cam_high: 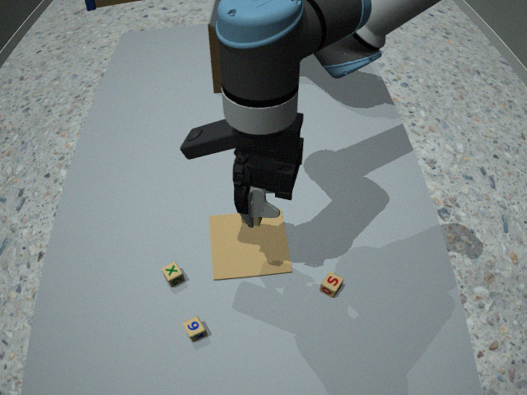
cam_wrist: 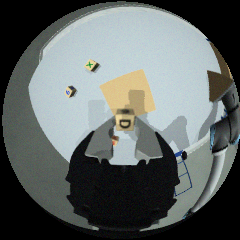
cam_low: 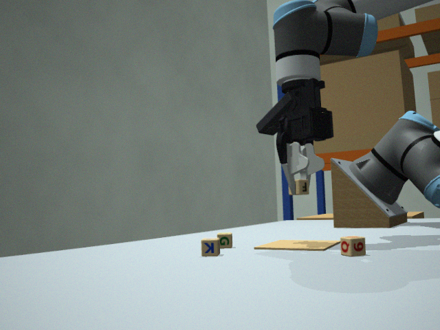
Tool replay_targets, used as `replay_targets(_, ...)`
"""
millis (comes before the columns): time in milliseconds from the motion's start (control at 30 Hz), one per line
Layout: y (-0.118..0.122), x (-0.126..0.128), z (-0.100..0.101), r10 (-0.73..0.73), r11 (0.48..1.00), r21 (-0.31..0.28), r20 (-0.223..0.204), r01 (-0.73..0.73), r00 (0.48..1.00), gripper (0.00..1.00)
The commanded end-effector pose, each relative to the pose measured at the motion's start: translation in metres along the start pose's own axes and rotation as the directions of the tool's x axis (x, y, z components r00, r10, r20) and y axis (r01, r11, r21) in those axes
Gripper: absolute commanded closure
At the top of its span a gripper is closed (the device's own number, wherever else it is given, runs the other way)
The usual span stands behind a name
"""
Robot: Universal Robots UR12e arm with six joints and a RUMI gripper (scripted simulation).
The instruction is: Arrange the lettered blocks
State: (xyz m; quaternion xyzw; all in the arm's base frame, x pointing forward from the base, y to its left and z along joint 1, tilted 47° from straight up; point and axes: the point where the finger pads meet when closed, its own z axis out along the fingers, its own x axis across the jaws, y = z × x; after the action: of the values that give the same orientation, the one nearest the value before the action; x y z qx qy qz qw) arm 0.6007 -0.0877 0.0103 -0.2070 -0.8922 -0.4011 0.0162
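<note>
My gripper (cam_high: 254, 222) (cam_low: 299, 188) (cam_wrist: 125, 118) is shut on a wooden block with a black D (cam_wrist: 124, 123). In the exterior view its side shows a black F (cam_low: 304, 187). It hangs well above the tan mat (cam_high: 230, 263) (cam_low: 273, 246) (cam_wrist: 142, 77), towards the mat's far edge in the top view. The green X block (cam_high: 171, 270) (cam_wrist: 91, 65) lies off the mat, left in the top view. The red S block (cam_high: 332, 281) (cam_low: 352, 246) (cam_wrist: 115, 141) lies off the mat, right, turned at an angle. Both letters are on top.
The fourth block (cam_high: 194, 327) (cam_low: 210, 247) (cam_wrist: 70, 91) lies off the mat at the near left in the top view, a blue 9 or 6 on top and a K on its side. The arm's wooden base wedge (cam_low: 355, 209) stands behind the mat.
</note>
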Motion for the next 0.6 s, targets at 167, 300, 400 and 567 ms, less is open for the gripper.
replay_targets(167, 0.0000, 0.0029, -0.0008, 0.144, 0.990, 0.001, 0.002, -0.144, 0.990, 0.91)
replay_targets(300, 0.0003, 0.0053, -0.0008, 0.245, 0.969, 0.001, 0.002, -0.245, 0.969, 0.91)
replay_targets(400, 0.0007, 0.0074, -0.0008, 0.330, 0.944, 0.001, 0.002, -0.330, 0.944, 0.91)
replay_targets(567, 0.0016, 0.0107, -0.0009, 0.462, 0.887, 0.000, 0.002, -0.462, 0.887, 0.91)
